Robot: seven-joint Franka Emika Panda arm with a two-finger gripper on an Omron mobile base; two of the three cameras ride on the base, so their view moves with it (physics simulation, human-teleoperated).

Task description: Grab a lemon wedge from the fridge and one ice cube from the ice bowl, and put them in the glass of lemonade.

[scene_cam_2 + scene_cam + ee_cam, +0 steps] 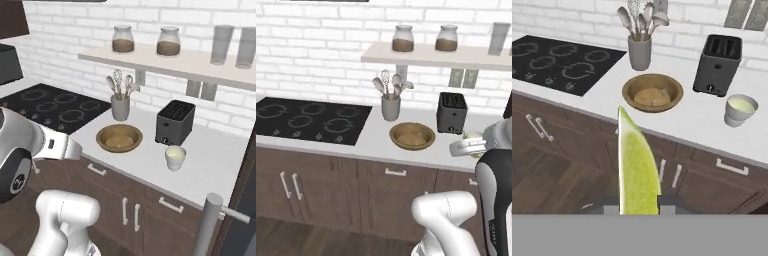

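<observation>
Lemon wedge (637, 165) sits pinched in my gripper (638, 204); the glass of lemonade (740, 110) stands near the counter's (687, 122) front edge.

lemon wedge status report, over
Gripper shut on lemon wedge, off the counter's front edge. Glass of lemonade beside toaster, ice bowl to its left. Nothing in the way.

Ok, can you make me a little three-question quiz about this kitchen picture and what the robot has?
1. True or false: the gripper holds the lemon wedge.
2. What stands right behind the glass of lemonade: A the toaster, B the stove, C the utensil holder?
3. Fill in: the ice bowl sits on the ____.

Key: 1 true; 2 A; 3 counter.
</observation>
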